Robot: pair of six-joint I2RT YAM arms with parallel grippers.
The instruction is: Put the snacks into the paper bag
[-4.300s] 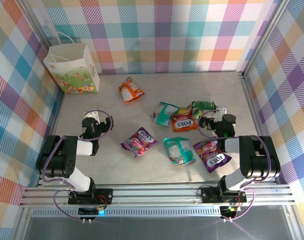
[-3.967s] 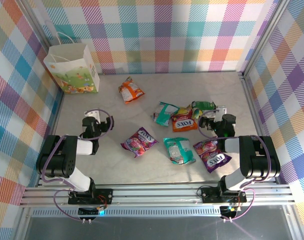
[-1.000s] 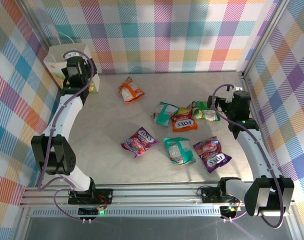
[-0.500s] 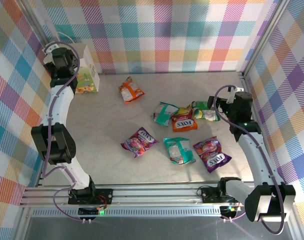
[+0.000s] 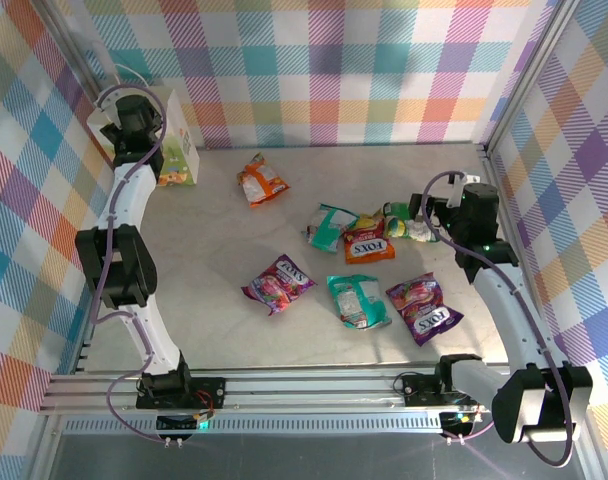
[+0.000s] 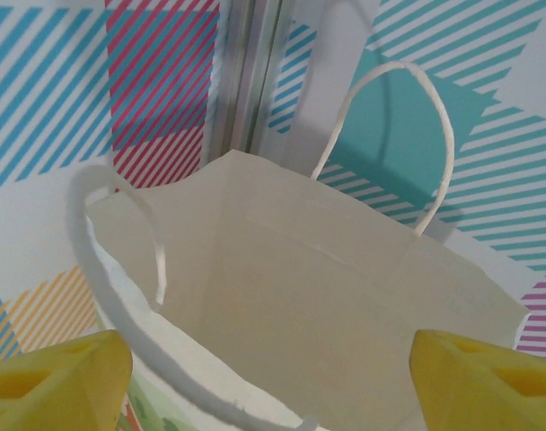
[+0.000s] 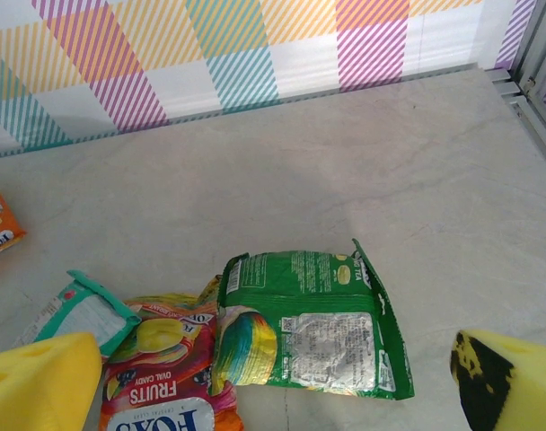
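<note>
Above the open paper bag (image 6: 345, 296) I hold left jaws wide, empty | right jaws wide over green packet (image 7: 313, 323) (lying flat on desk (image 7: 345, 162))

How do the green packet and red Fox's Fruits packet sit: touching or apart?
Touching. Right wrist view: the green packet overlaps the red Fox's Fruits packet, no gap.

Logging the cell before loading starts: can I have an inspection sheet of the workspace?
Surface: grey table, bare between packets.
Job's things: paper bag upright in the far left corner, mouth open; snacks scattered mid-table.
Clutter: nothing seen.
Grippers: left gripper open above the bag mouth; right gripper open over the green packet.
Cables: cable loop at each wrist.
Surroundings: checked walls, metal frame.
</note>
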